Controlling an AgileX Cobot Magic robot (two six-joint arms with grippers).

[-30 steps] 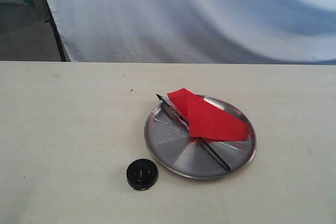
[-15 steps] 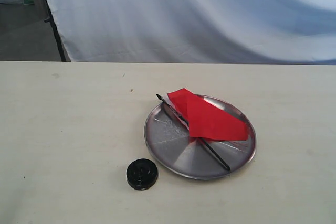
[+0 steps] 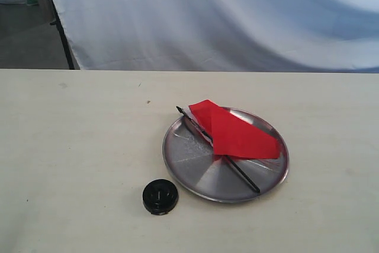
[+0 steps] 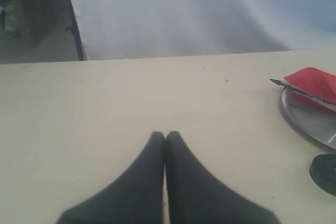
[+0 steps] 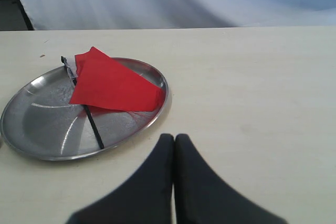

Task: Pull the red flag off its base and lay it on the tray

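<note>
Though the red flag (image 3: 237, 133) lies on the tray (image 3: 189, 164), off the base (image 3: 160, 197) (left gripper (image 4: 166, 136) and right gripper (image 5: 174, 138) both pressed together, empty), its tip overhangs the rim, so a bump could tip it out.

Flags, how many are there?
1. The flag lies on the tray, its stick slanting across and the pointed tip poking past the rim. The base beside the tray holds none.

No text, label, brand, number or sign can be read anywhere in these views.
</note>
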